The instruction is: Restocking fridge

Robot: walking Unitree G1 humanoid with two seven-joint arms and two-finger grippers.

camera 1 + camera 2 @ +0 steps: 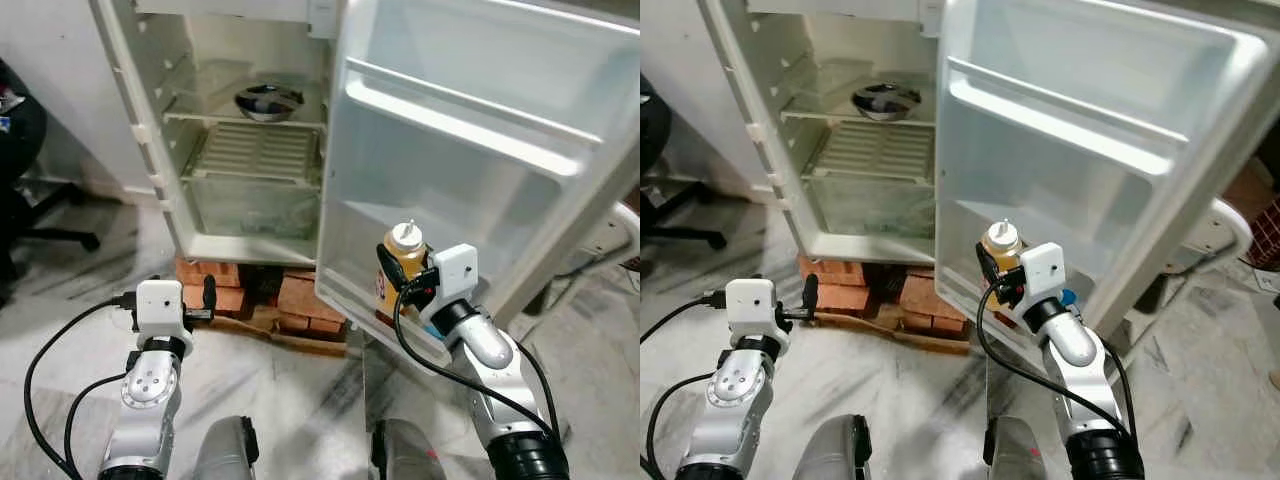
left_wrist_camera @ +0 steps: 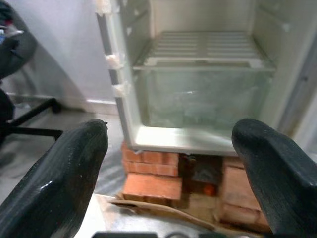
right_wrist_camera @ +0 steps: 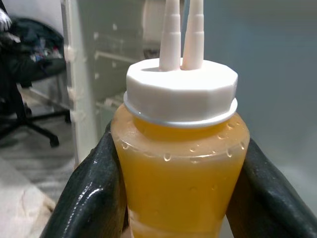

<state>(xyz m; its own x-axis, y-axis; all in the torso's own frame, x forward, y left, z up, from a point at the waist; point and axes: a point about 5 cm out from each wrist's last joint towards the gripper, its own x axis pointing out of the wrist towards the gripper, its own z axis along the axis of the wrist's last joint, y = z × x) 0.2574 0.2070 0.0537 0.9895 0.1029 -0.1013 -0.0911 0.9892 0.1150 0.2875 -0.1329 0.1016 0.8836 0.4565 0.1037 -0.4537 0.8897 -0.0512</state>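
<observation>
The right gripper [image 1: 400, 283] is clamped on a squeeze bottle [image 1: 403, 262] of yellow-orange sauce, holding it upright just inside the lowest shelf of the open fridge door [image 1: 470, 150], low on the right of the scene. In the right wrist view the two black fingers [image 3: 94, 198] press the bottle's shoulder from either side, just under the white twin-nozzle cap [image 3: 181, 87]. The bottle looks nearly full, so it is probably fairly heavy for its size, and its soft plastic wall will likely give under pressure; a hard squeeze could push sauce out of the nozzles. The smooth wall may also be slippery, so the shoulder under the cap rim seems the safest hold. The left gripper [image 1: 198, 300] hangs open and empty, low on the left, facing the fridge [image 1: 250, 150], which stands on bricks [image 1: 290, 298] and holds a bowl [image 1: 268, 101] on a far shelf.
</observation>
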